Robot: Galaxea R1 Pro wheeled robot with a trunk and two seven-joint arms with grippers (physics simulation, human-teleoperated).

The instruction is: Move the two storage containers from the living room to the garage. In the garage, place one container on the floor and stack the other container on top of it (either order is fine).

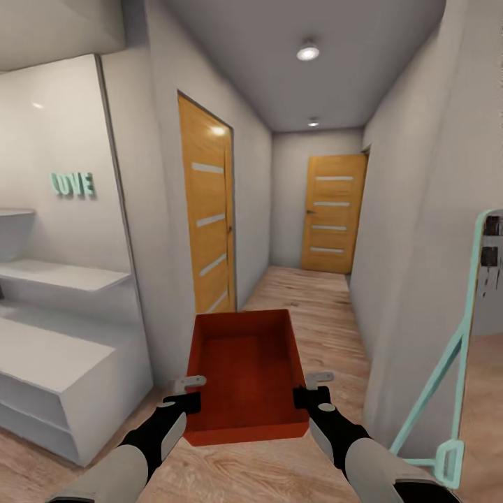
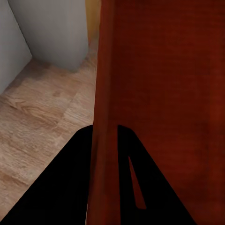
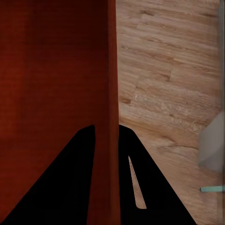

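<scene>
An orange-red open-topped storage container hangs in front of me above a light wood floor, held level between both arms. My left gripper is shut on its left wall, one finger on each side of the wall. My right gripper is shut on its right wall the same way. The container is empty inside. I am in a narrow hallway with white walls.
An orange door stands on the left wall and another orange door closes the hallway's far end. White shelves with teal "LOVE" letters fill an alcove at left. A teal-framed stand leans at right.
</scene>
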